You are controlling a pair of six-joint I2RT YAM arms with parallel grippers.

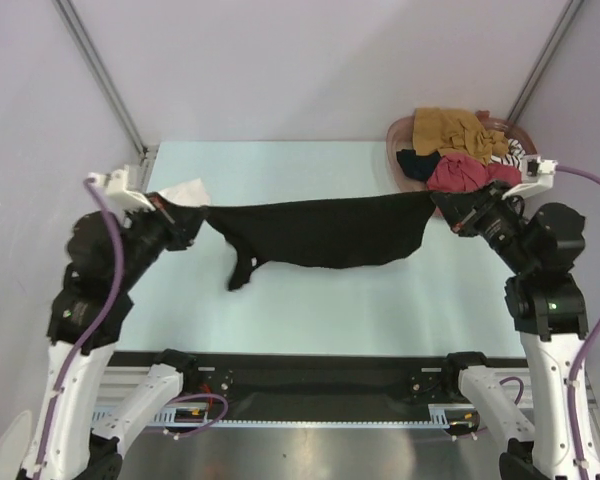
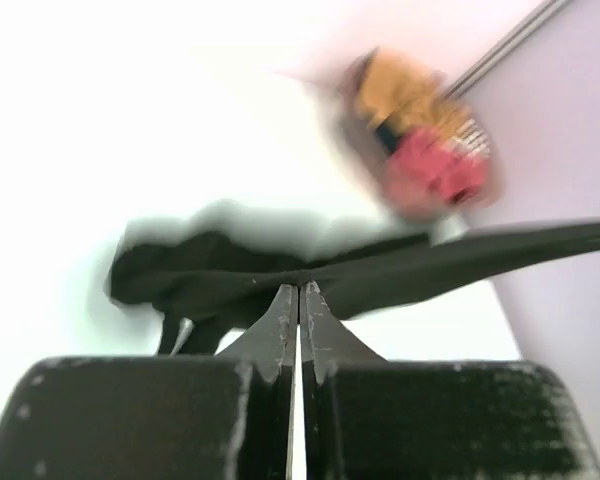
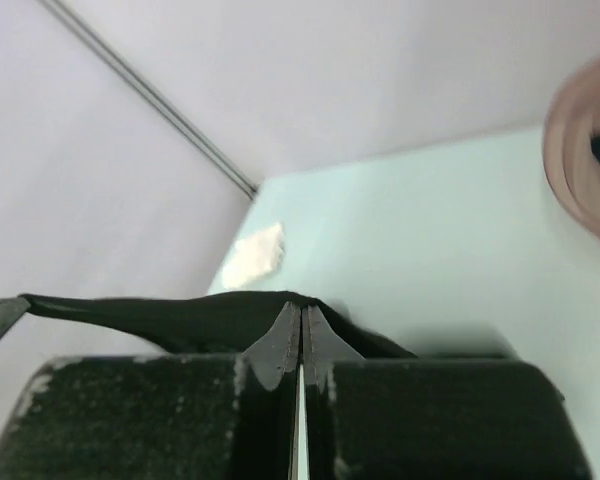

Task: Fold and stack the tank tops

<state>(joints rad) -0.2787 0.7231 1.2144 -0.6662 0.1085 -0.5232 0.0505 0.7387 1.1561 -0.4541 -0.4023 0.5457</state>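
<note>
The large black tank top [image 1: 330, 232] hangs stretched between my two grippers above the pale table. My left gripper [image 1: 196, 222] is shut on its left end, which shows in the left wrist view [image 2: 230, 285] at my gripper [image 2: 299, 287]. My right gripper [image 1: 438, 203] is shut on its right end, seen in the right wrist view [image 3: 180, 318] at my gripper [image 3: 301, 308]. A strap dangles down at the left [image 1: 242, 272]. A white tank top [image 1: 183, 191] lies on the table behind my left gripper. Mustard-brown [image 1: 450, 128], red [image 1: 462, 172] and striped [image 1: 510, 150] tops fill the basket.
The round reddish-brown basket [image 1: 400, 135] stands at the back right corner, close behind my right gripper. Walls with metal rails close the table at the back and sides. The black rail with the arm bases runs along the near edge [image 1: 320, 375].
</note>
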